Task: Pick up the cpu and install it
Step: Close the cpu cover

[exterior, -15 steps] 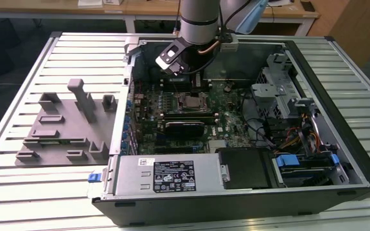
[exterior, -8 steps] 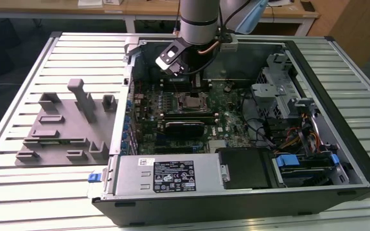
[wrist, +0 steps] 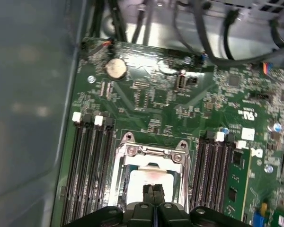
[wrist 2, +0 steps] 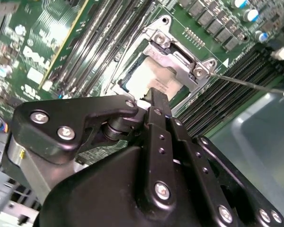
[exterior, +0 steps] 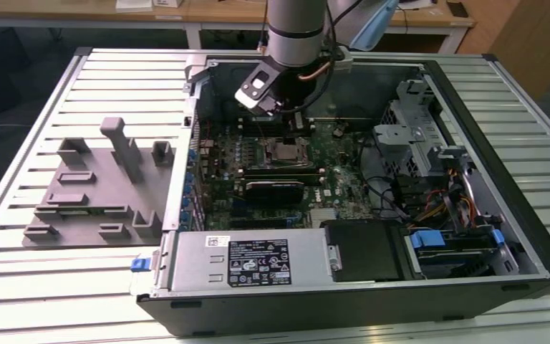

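Black link plates of my gripper [wrist 2: 157, 97] crowd the foreground in the second wrist view. Its two fingers are pressed together with nothing between them, tips over the socket [wrist 2: 180, 56]. The cpu [wrist 2: 142, 78] lies flat inside the socket, pale lid up, framed by the socket's silvery bracket. Whether my fingertips touch the lid, I cannot tell. A thin metal lever [wrist 2: 246, 84] runs out from one corner of the socket. Dark memory slots [wrist 2: 109, 42] flank the socket on the green motherboard [wrist 2: 38, 52].

Seen in the first wrist view, my closed fingers [wrist: 148, 193] stand over the middle of the cpu [wrist: 132, 187], which sits within the socket [wrist: 151, 152]. Memory slots [wrist: 90, 161] line both sides of the socket. A round coin battery [wrist: 116, 67] lies beyond the socket, and dark cables [wrist: 203, 33] hang farther off at the board's edge.

From the exterior view, a power supply [exterior: 237, 261] fills the near end of the open computer case [exterior: 533, 236], closer to the camera than the socket [exterior: 283, 150]. My arm [exterior: 294, 29] reaches into the case just behind the socket. A grey plastic tray [exterior: 94, 186] rests outside the case, well apart from the socket toward the exterior view's left, on the slatted table [exterior: 26, 287].
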You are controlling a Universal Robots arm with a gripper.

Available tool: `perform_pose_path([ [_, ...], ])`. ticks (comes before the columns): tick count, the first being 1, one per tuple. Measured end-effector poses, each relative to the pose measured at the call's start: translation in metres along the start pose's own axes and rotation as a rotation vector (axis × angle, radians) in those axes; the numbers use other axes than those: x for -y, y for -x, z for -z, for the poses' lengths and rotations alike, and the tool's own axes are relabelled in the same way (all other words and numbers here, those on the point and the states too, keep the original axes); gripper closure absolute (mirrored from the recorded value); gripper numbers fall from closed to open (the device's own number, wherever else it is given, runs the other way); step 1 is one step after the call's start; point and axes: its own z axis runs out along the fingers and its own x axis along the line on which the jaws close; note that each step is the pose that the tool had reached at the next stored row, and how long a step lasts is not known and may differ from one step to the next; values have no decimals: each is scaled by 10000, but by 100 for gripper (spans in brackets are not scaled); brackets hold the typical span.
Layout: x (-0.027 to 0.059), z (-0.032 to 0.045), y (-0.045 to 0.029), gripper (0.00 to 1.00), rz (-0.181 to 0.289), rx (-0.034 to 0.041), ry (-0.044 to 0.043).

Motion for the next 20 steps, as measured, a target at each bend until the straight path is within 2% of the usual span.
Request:
perform_pose_path([
  [12,0,0,0,89,2177,-76,64],
  [13,0,0,0,89,2537,-89,74],
  [20,0,-1,0,89,3810,-133,112],
])
